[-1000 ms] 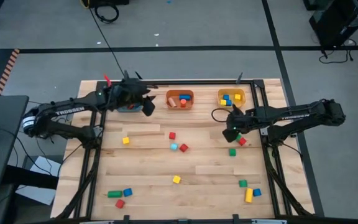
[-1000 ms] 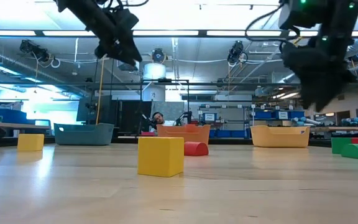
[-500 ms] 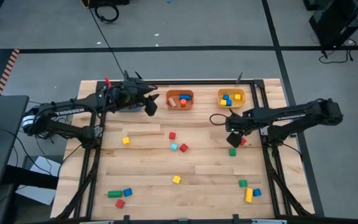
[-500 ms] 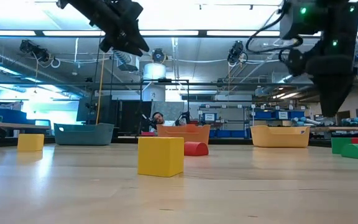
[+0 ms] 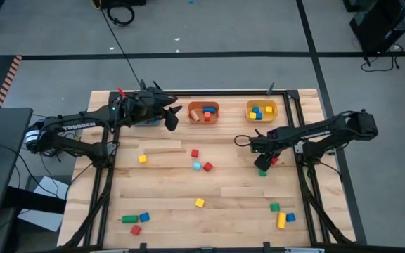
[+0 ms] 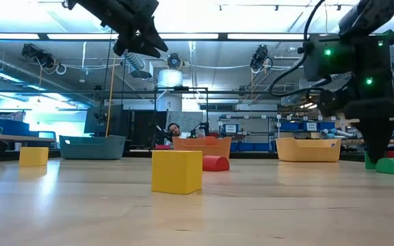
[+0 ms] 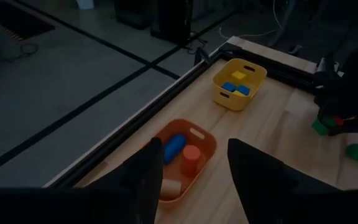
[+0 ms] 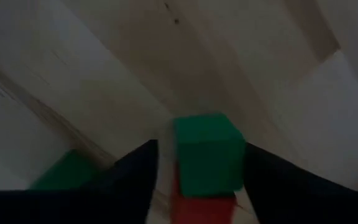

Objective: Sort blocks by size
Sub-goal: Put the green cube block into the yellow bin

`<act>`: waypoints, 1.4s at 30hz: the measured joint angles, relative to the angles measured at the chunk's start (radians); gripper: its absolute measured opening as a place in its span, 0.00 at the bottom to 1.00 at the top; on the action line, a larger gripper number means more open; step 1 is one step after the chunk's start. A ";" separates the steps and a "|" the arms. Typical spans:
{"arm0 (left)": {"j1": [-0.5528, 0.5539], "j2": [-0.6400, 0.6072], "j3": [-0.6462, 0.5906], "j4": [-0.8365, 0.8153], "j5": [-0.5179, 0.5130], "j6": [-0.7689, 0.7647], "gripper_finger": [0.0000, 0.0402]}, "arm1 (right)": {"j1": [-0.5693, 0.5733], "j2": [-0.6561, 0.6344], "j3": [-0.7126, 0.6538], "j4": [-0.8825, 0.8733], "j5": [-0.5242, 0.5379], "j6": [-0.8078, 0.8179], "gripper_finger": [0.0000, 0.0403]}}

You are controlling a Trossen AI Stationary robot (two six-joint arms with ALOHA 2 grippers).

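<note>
Wooden slatted table (image 5: 167,193) carried scattered small coloured wooden blocks (image 5: 200,202). Left gripper (image 5: 169,117) hovered raised near the teal bin, beside the orange plastic bin (image 5: 204,112) holding blocks, fingers parted, grasping nothing. Yellow plastic bin (image 5: 261,110) sat further right. Right gripper (image 5: 262,161) was down at the table, fingers (image 8: 135,180) straddling a green wooden cube (image 8: 207,152) that touched a red block (image 8: 201,208); actual grip unclear.

My two dark fingers (image 7: 253,174) are standing apart, framing the orange bin (image 7: 180,160), which is holding a blue bar (image 7: 174,148), a red cylinder (image 7: 191,160) and a pale piece. Farther along the table edge (image 7: 185,78), the yellow bin (image 7: 238,83) is holding blue and yellow blocks. Beyond it, the other arm's gripper (image 7: 344,93) is hanging over a green block (image 7: 320,127) beside a red one, with another green block (image 7: 357,153) lying near.
</note>
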 joint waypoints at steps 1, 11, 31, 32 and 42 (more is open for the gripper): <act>0.000 0.000 0.000 0.000 0.000 0.000 0.47 | -0.001 0.000 -0.003 0.006 -0.001 0.001 0.50; 0.001 0.000 0.000 0.000 0.000 0.000 0.47 | -0.038 -0.073 0.075 -0.035 0.015 0.025 0.36; -0.012 0.000 0.000 0.131 -0.001 0.112 0.47 | -0.591 0.028 0.349 -0.012 0.166 -0.234 0.36; -0.015 0.000 0.000 0.131 -0.001 0.113 0.47 | -0.613 0.045 0.349 -0.002 0.162 -0.251 0.36; -0.088 0.003 0.000 0.070 -0.074 0.128 0.47 | -0.727 0.169 0.349 0.088 0.108 -0.432 0.52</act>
